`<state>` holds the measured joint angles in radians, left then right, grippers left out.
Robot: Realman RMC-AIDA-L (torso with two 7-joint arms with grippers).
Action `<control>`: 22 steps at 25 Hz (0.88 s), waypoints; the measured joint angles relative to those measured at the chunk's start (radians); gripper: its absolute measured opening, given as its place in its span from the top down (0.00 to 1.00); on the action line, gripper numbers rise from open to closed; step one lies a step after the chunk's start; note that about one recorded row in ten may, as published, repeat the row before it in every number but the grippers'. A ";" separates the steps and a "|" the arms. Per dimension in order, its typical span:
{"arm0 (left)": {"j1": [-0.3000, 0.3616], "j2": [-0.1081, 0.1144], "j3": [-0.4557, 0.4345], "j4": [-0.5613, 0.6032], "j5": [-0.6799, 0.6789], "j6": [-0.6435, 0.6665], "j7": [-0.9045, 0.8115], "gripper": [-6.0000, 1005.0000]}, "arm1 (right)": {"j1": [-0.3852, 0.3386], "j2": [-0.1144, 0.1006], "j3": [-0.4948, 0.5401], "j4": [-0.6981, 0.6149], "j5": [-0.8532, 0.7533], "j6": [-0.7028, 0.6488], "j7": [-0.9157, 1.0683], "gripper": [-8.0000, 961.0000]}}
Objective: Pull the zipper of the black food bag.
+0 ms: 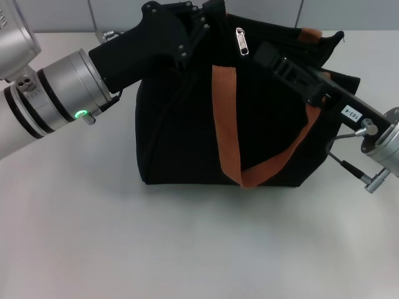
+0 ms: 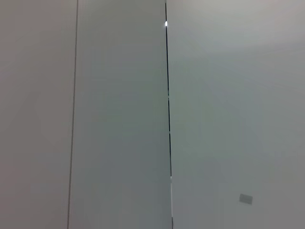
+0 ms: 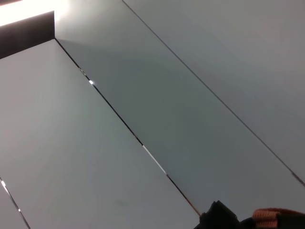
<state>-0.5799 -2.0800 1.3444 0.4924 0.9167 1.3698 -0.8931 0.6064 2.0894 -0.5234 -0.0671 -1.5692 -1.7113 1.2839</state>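
Observation:
The black food bag [image 1: 187, 137] stands in the middle of the white table in the head view, with an orange-brown strap [image 1: 227, 118] hanging down its front. The silver zipper pull [image 1: 240, 41] lies on the bag's top edge. My left gripper [image 1: 206, 17] is at the bag's top left corner, dark against the black fabric. My right gripper [image 1: 262, 52] reaches in from the right and ends just right of the zipper pull. A bit of orange strap [image 3: 274, 217] shows in the right wrist view. The left wrist view shows no bag.
The white table [image 1: 187, 249] stretches in front of and to both sides of the bag. Grey wall panels [image 2: 119, 114] stand behind it and fill both wrist views. A cable [image 1: 340, 156] loops under my right wrist.

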 joint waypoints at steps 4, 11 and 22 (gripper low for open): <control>0.000 0.000 0.003 0.000 0.000 0.000 0.000 0.97 | 0.001 0.000 0.003 0.000 0.011 0.006 0.004 0.74; -0.002 0.000 0.007 0.000 0.000 0.000 0.000 0.97 | 0.036 0.000 0.000 0.017 0.017 0.064 0.010 0.74; -0.006 0.000 0.010 -0.003 -0.001 0.000 0.000 0.97 | 0.070 0.000 -0.021 0.035 0.004 0.088 0.048 0.74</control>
<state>-0.5855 -2.0800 1.3545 0.4898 0.9161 1.3693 -0.8927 0.6764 2.0892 -0.5446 -0.0320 -1.5656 -1.6235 1.3321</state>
